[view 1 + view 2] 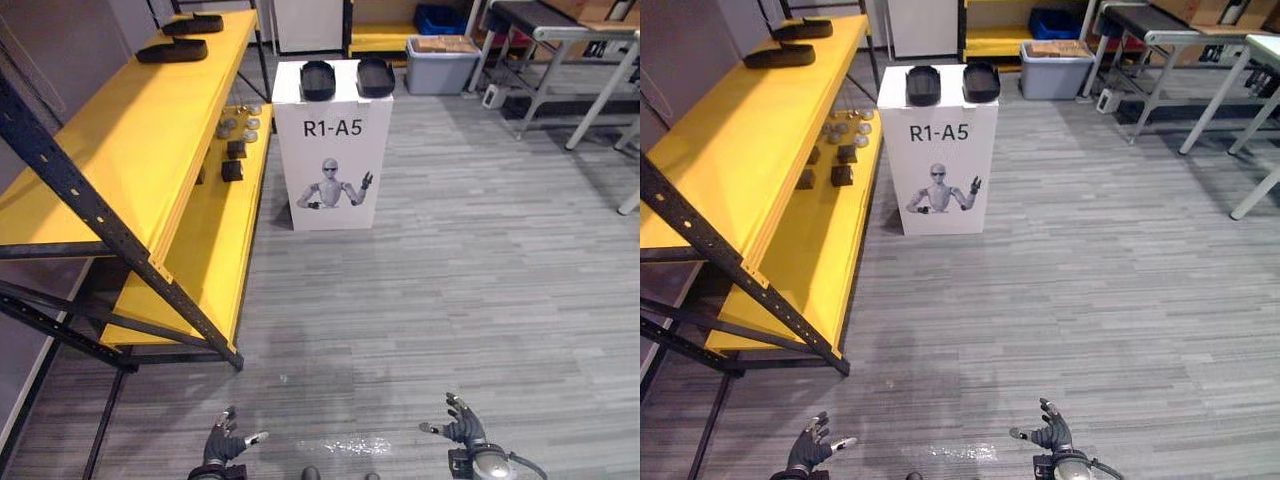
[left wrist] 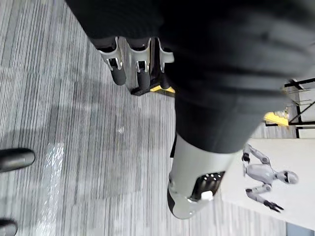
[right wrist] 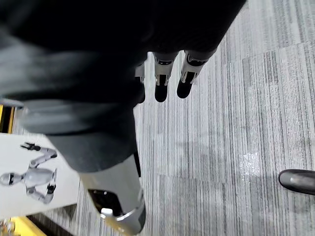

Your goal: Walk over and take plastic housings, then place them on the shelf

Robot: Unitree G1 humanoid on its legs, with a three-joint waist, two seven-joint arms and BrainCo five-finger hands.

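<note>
Left hand [image 1: 228, 440] and right hand [image 1: 462, 428] hang released; two housings [image 1: 318, 80] on box [image 1: 335, 150], two housings [image 1: 172, 50] on shelf [image 1: 120, 160].

Robotics test lab or workshop bay, as indicated by the industrial fittings: a black steel rack [image 1: 140, 140] with yellow decks is set along one side, with small parts [image 1: 238, 125] laid out on its lower deck. A white pedestal box [image 1: 333, 170] printed with a robot figure is placed on the grey plank floor [image 1: 470, 260], and two black plastic housings [image 1: 318, 80] are staged on top. Metal-framed workbenches [image 1: 540, 20], a grey tote [image 1: 440, 68] and a blue crate [image 1: 440, 18] are seen at the far end.
</note>
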